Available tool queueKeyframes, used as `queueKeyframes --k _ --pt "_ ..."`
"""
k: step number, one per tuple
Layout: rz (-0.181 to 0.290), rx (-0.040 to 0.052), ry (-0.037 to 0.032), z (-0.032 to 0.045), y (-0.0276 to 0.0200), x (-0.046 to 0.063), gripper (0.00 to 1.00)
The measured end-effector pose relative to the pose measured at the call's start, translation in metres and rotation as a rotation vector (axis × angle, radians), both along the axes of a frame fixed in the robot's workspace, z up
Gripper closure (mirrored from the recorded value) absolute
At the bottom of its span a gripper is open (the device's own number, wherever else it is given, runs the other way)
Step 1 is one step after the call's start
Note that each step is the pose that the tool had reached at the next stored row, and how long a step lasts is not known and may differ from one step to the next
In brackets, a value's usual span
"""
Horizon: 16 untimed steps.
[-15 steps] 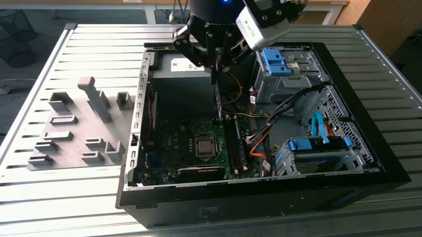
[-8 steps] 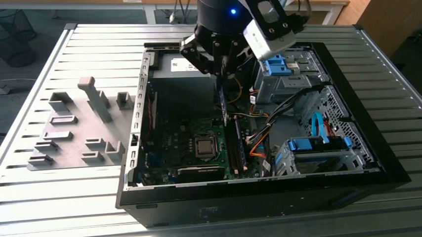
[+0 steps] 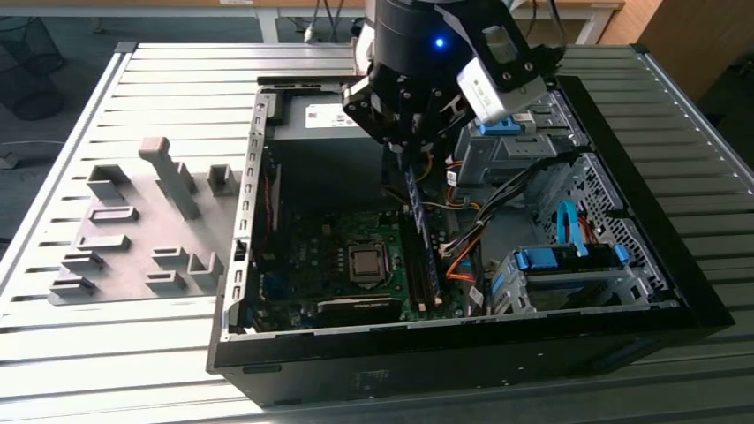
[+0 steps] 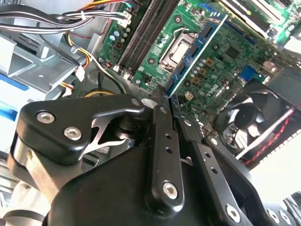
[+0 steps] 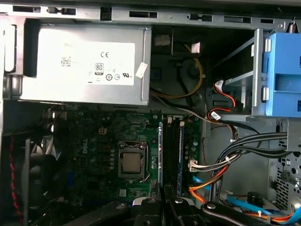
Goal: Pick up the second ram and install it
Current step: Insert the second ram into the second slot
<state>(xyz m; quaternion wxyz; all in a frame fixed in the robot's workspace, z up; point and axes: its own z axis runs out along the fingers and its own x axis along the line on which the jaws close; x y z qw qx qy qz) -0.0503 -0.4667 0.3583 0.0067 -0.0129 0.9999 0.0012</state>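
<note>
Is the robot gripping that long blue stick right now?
Yes, in the second wrist view the end effector is closed on the second ram at its end.

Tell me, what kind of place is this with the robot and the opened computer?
Probably a robot lab or workshop. An open computer case sits on a slatted metal table beside grey part holders, and the arm's gripper holds the second ram over the motherboard.

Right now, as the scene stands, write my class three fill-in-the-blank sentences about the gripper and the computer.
The gripper holds the second ram over the green ___.
The second ram's circuit board is coloured ___.
The black round part with blades is a cooling ___.
Missing words: motherboard; blue; fan.
</note>
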Motion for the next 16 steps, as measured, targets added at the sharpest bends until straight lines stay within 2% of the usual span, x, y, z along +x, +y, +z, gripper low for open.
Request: queueKeyframes --k 12,16 --pt "0.000 0.0000 0.0001 -0.0218 -0.0005 0.006 0.86" --pt "0.000 -0.0003 0.0002 -0.0230 -0.0006 0.006 0.86"
